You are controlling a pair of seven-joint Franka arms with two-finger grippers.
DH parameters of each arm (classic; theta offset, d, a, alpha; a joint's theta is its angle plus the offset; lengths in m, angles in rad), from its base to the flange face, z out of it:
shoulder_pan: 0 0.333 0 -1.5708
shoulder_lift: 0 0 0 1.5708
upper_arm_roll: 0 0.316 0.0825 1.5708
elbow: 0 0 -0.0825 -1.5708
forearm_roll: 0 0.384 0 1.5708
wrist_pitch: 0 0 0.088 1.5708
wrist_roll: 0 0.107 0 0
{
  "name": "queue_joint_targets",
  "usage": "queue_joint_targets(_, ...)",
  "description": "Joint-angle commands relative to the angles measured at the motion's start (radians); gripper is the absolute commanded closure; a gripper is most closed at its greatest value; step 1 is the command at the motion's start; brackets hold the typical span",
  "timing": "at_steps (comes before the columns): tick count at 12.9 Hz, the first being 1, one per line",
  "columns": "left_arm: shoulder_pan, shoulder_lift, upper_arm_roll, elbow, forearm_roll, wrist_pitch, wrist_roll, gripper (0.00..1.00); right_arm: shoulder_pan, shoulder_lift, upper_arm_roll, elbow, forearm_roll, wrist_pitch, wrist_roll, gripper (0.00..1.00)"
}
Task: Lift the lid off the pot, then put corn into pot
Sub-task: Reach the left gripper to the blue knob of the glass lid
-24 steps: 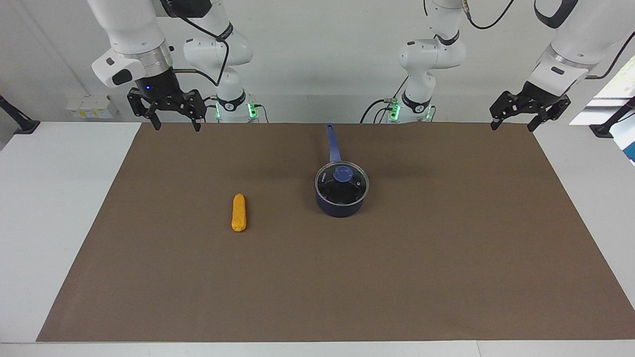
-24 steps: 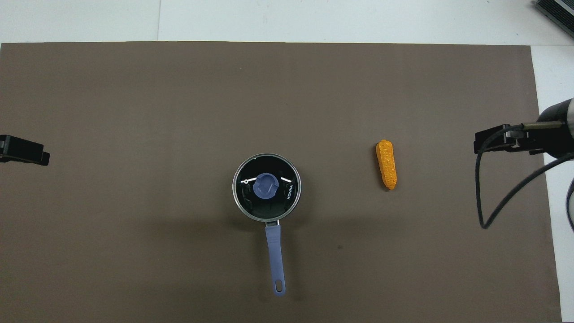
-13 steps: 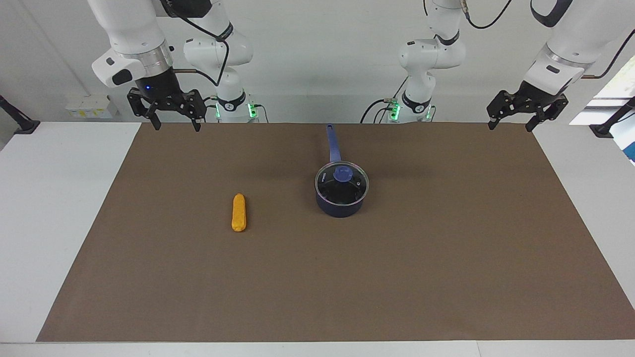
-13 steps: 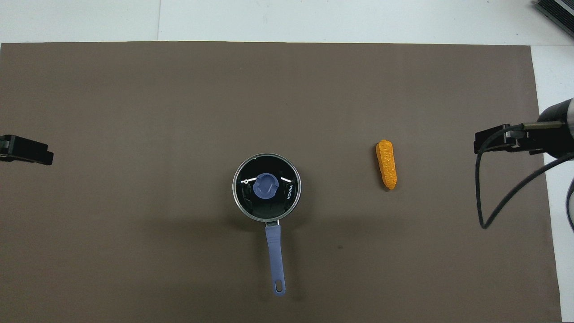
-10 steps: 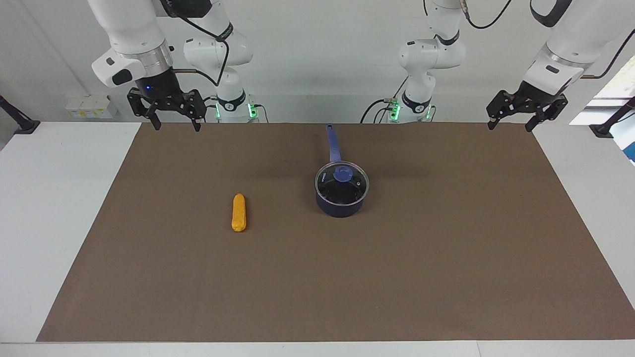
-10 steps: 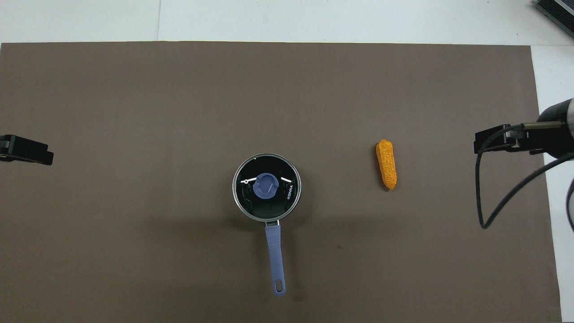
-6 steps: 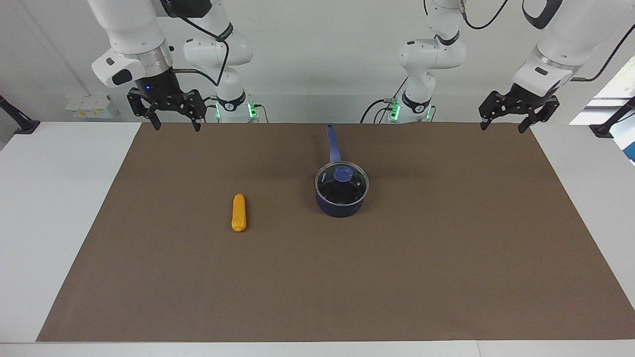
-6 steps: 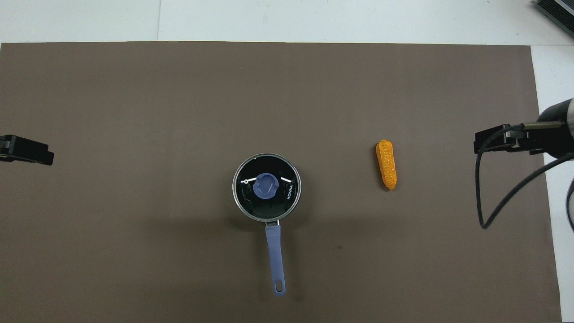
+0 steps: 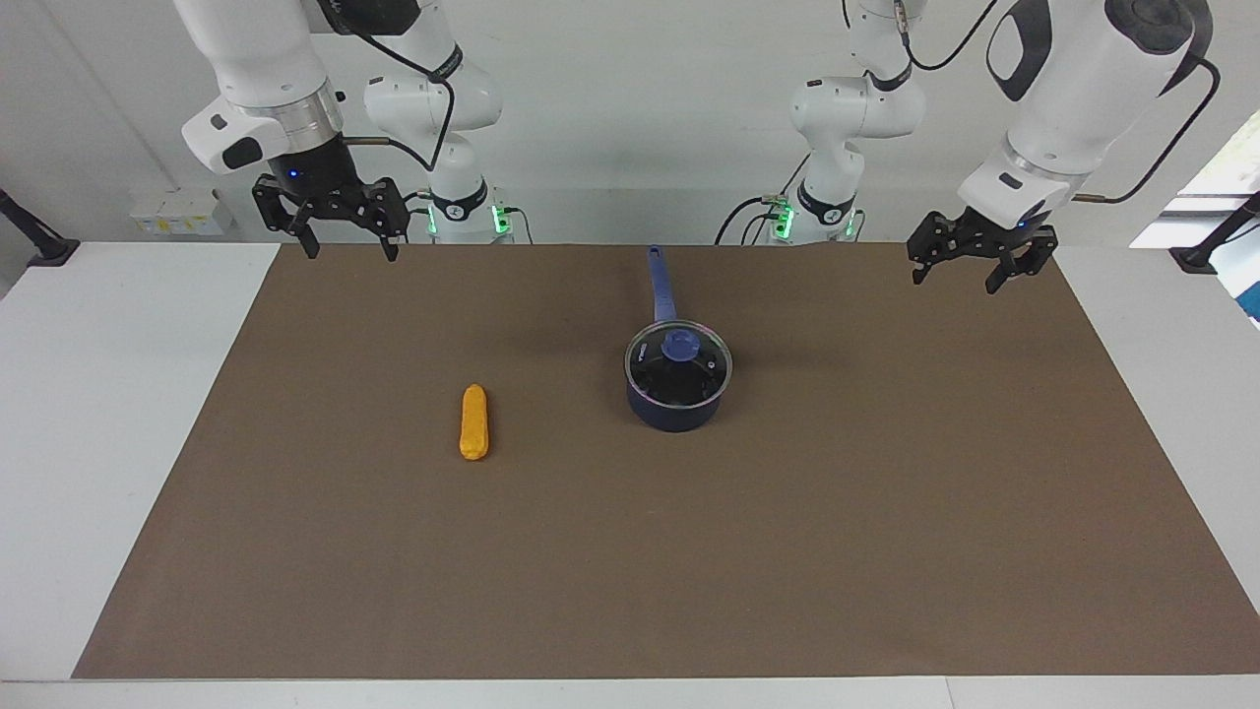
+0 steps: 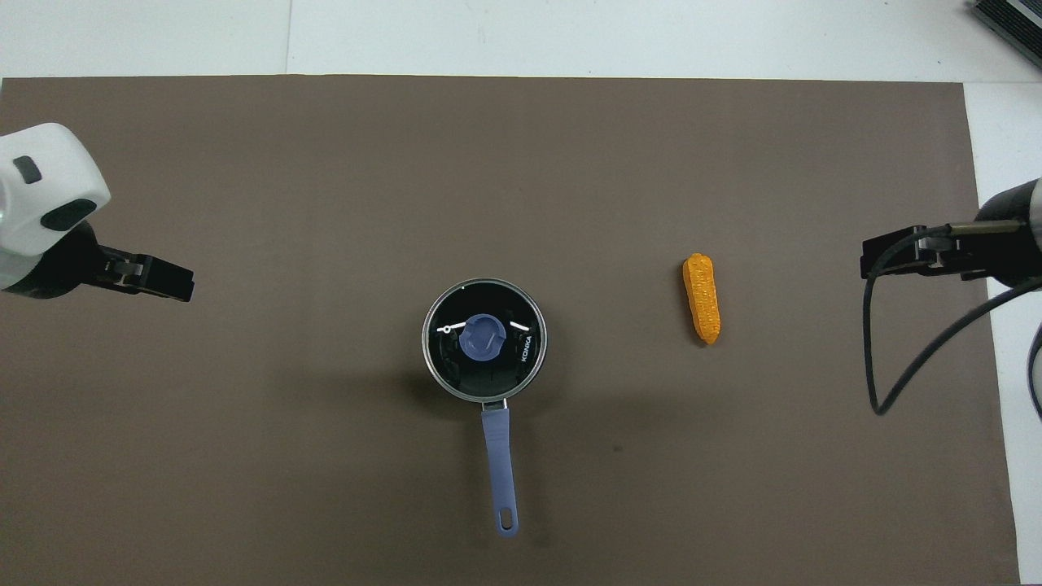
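Small navy-blue saucepan [image 9: 677,394] with long handle at mid-tabletop [image 9: 886,551], its clear glass lid with blue knob [image 9: 679,347] seated on it: lid not yet lifted. Bumpy orange-yellow corn cob [image 10: 702,298] lies at the pot's 3 o'clock in the overhead view, untouched; both steps remain. Left tool [image 9: 969,269], fingers spread wide and empty, has advanced inward over the tabletop's edge toward the pot. Right tool [image 9: 348,239], spread wide, waits unmoved.
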Motion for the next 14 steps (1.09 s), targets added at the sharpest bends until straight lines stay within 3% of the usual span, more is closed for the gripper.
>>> queue_joint_targets(1,-0.056,-0.009,0.012,-0.057,0.009,0.078,-0.008,0.00,-0.011,-0.012,0.006,-0.016,-0.003,0.015,-0.025,0.00)
queue_joint_targets(5,-0.108,0.012,0.014,-0.103,0.012,0.158,-0.017,0.00,-0.011,-0.014,0.006,-0.018,-0.003,0.015,-0.025,0.00)
queue_joint_targets(14,-0.318,0.121,0.012,-0.105,0.012,0.284,-0.351,0.00,-0.014,-0.018,0.006,-0.025,0.000,0.026,-0.031,0.00)
